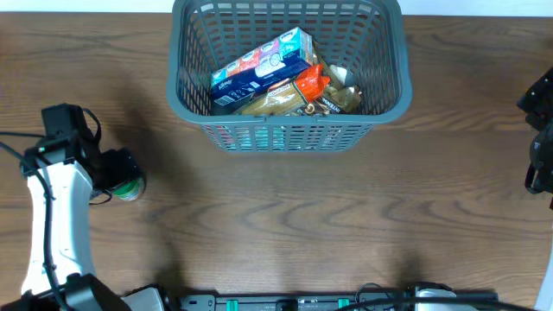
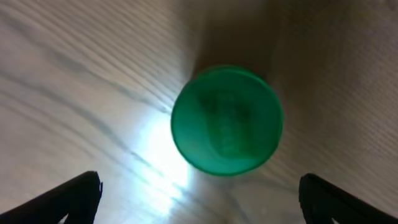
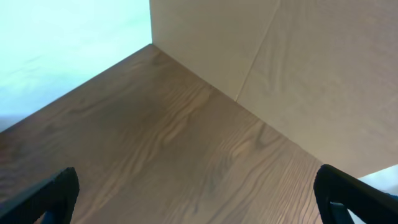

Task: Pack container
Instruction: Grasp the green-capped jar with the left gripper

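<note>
Container (image 1: 285,136): the grey-blue slatted basket sat at upper centre of the overhead view, its far rim cut by the top edge of the frame. It stood on the wooden table (image 1: 346,225).

Contents seen from overhead:
- A blue carton (image 1: 259,67) with printed panels lay diagonally across the top of the pile, running from lower left to upper right.
- An orange packet (image 1: 311,84) lay just right of the carton, touching it.
- A brownish packet (image 1: 289,104) lay beneath both, toward the near wall.
- A pale item showed at the right inside wall; too small to identify.

Outside the basket, at the left of the overhead view, a green round cap (image 1: 130,187) rested on the table, well apart from the container. What lay under the cap could not be made out.

Left gripper (image 2: 199,199): positioned directly over the cap (image 2: 227,119). The wrist view showed both fingertips (image 2: 68,199) spread wide in the lower corners, with the cap in the upper middle of the frame and touching neither. The left arm (image 1: 56,216) rose from the lower left edge of the overhead view.

Right gripper (image 3: 199,193): fingertips spread wide in the lower corners of its wrist view, nothing between them. Only bare wood, a beige panel (image 3: 311,74) and pale bluish-white areas appeared beyond. From overhead the right arm (image 1: 540,130) was only partly visible at the right edge, well apart from the container.
</note>
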